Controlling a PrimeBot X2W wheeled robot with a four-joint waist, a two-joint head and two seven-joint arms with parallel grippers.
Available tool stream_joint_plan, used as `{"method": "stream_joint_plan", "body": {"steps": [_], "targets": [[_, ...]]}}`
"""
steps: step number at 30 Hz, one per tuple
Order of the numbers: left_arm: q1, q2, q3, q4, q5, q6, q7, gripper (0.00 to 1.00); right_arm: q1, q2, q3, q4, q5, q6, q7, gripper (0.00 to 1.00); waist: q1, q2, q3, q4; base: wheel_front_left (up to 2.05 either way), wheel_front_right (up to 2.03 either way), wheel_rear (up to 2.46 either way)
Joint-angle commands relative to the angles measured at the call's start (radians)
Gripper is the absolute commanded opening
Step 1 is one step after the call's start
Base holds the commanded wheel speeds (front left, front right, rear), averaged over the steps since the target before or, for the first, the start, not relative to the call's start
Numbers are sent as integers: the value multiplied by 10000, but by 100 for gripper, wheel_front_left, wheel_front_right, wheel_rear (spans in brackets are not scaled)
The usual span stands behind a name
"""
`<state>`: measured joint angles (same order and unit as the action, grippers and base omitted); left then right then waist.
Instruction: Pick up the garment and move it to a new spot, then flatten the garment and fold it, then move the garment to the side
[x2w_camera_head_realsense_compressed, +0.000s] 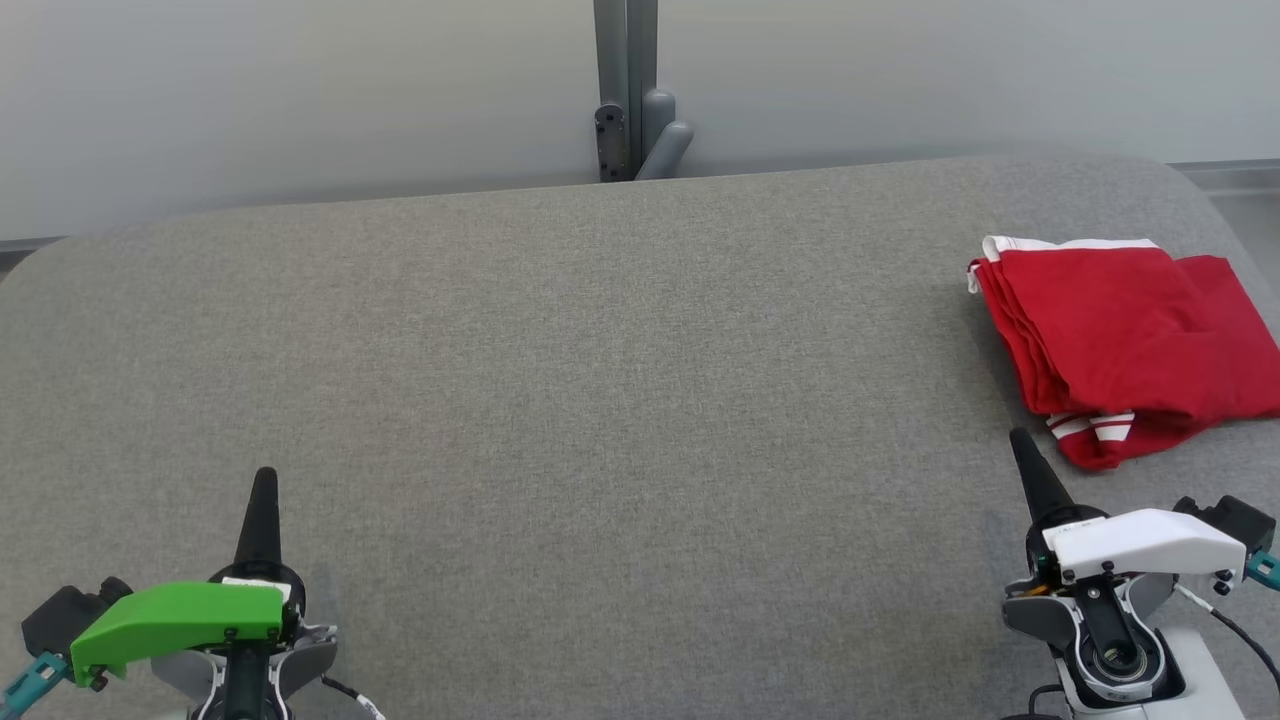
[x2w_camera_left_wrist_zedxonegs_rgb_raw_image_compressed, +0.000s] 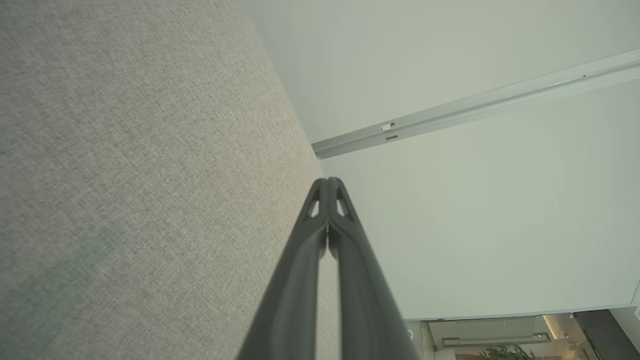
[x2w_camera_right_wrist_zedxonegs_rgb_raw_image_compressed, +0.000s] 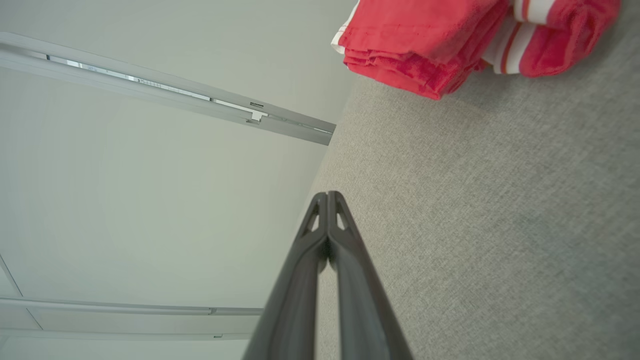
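Note:
A red garment (x2w_camera_head_realsense_compressed: 1120, 340) with white stripes lies folded in a thick stack at the right side of the grey fabric table (x2w_camera_head_realsense_compressed: 600, 380), partly cut off by the head view's right edge. The right wrist view catches its layered edge, the garment (x2w_camera_right_wrist_zedxonegs_rgb_raw_image_compressed: 430, 45), at the top. My right gripper (x2w_camera_head_realsense_compressed: 1018, 438) is shut and empty, its tip just in front of and left of the garment, apart from it; its fingers (x2w_camera_right_wrist_zedxonegs_rgb_raw_image_compressed: 327, 197) press together. My left gripper (x2w_camera_head_realsense_compressed: 265, 475) rests at the lower left, shut on nothing, fingers (x2w_camera_left_wrist_zedxonegs_rgb_raw_image_compressed: 327, 182) closed tip to tip.
A pale wall runs behind the table, with a grey metal post and bracket (x2w_camera_head_realsense_compressed: 630, 100) at the middle of the far edge. The table's rounded corners show at far left and far right.

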<state>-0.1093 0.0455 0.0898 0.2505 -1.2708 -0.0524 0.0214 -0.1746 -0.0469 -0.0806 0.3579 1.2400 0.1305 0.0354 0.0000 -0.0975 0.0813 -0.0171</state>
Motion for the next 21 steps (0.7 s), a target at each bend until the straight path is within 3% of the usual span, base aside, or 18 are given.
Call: {"method": "stream_joint_plan", "body": {"steps": [1, 21], "targets": [[-204, 58, 29, -119, -285, 44, 56, 0, -202, -66, -49, -107, 250, 6, 71, 0, 0, 0, 3, 5, 0, 0, 0], [-394, 66, 182, -299, -1873, 84, 482, 0, -285, -96, -264, -180, 2028, 5, 505, 0, 0, 0, 62, 80, 0, 0, 0]]}}
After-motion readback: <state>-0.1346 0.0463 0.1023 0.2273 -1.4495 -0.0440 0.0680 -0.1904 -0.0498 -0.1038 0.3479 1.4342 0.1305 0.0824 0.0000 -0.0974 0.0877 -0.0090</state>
